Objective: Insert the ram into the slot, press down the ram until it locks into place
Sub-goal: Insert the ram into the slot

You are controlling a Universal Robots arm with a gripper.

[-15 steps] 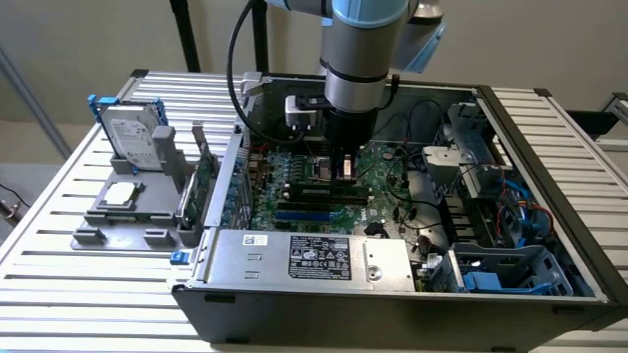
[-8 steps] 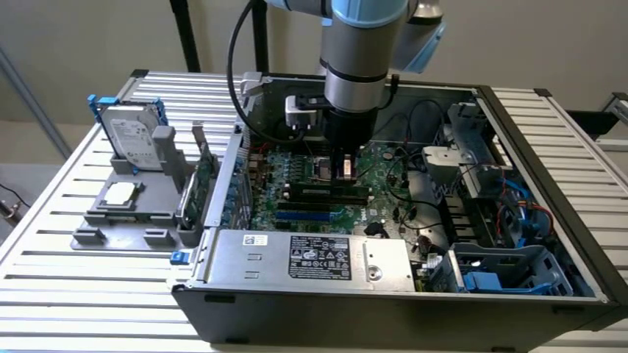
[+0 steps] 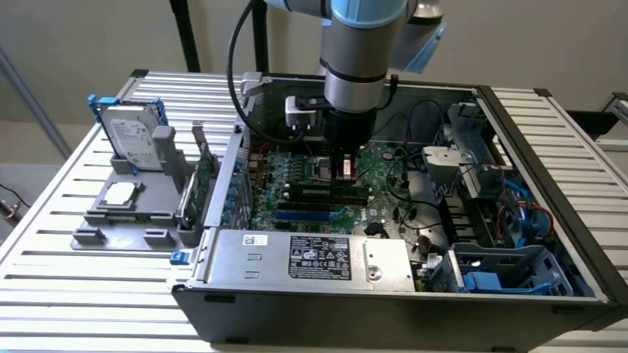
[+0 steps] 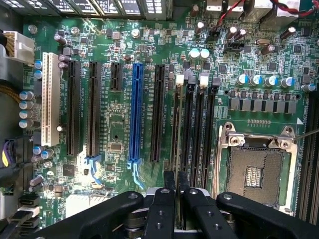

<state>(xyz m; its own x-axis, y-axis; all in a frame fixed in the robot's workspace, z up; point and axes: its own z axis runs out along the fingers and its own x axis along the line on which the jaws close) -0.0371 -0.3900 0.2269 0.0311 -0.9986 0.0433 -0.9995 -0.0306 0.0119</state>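
Black fingertips [image 4: 169, 180] pinch the ram [image 3: 345, 168], jaws narrow, above the slot [image 4: 176, 114]; I'd keep it upright, aligned lengthwise, pressing evenly so both end clips catch.

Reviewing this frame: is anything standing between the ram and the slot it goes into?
Nothing visible does. The pincer is right at the ram, which lies along the slot on the motherboard, with no cable or part crossing between them. Whether the ram is fully seated, I cannot tell.

hard drive [image 3: 132, 140], power supply [image 3: 304, 257], blue socket [image 4: 134, 112]
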